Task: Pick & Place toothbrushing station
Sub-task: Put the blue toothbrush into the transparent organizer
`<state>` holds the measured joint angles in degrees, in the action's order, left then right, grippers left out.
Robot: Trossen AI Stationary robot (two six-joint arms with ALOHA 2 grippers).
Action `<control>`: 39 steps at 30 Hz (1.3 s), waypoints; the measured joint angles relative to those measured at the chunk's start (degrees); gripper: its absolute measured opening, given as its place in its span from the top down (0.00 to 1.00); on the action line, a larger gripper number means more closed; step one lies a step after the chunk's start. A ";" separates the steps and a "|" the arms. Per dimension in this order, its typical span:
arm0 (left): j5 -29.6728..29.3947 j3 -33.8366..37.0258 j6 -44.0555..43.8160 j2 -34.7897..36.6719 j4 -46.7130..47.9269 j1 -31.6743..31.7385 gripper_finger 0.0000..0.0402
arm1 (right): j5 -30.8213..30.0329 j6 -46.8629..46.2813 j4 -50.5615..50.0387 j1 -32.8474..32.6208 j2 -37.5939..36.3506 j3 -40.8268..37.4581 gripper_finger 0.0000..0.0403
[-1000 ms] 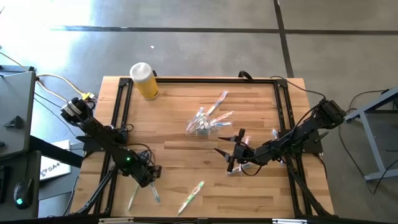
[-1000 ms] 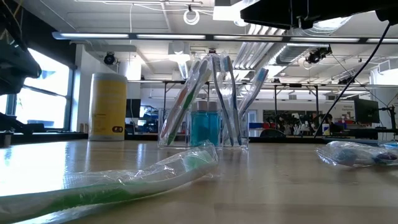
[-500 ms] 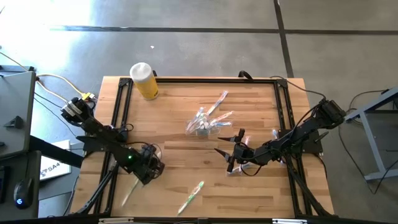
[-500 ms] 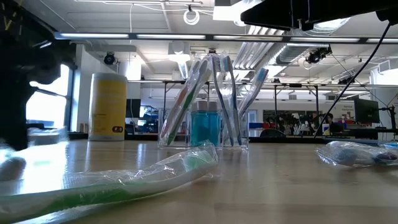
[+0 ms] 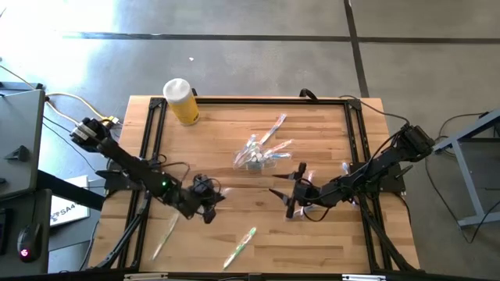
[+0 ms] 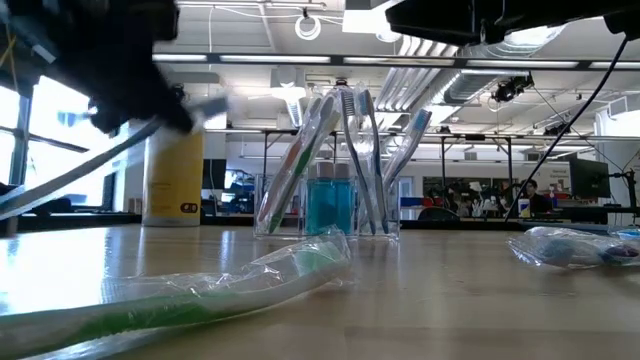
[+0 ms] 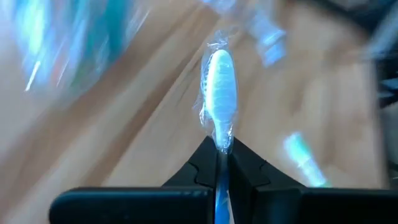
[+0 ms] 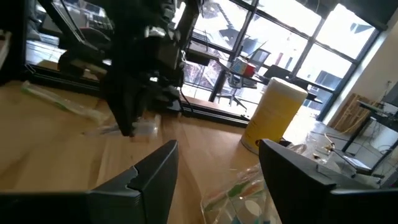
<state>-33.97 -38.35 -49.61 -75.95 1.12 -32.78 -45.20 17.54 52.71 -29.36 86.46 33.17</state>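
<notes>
The clear container (image 5: pixel 255 159) sits mid-table with toothbrushes (image 5: pixel 273 129) in it. The yellow bottle (image 5: pixel 181 101) stands behind it, to the left. A wrapped toothbrush (image 5: pixel 240 247) lies near the front edge.

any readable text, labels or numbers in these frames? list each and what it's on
"SA": start of a cut-off print on the white sheet on the floor beside the table; the rest is hidden.
Dark mark low on the yellow bottle: too small to read.
Wrapped toothbrush in the left gripper: no print shows.
Nothing else is legible.

Bright even daylight, window glare in the low view, heavy motion blur across the left wrist view
</notes>
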 joint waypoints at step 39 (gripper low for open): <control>26.14 -13.38 51.22 -15.82 -35.60 19.30 0.99 | 32.27 -17.38 7.53 12.66 1.09 -0.02 0.47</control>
<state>-7.84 -51.73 1.61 -91.77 -34.48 -13.48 -12.93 0.16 60.24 -16.71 87.55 33.15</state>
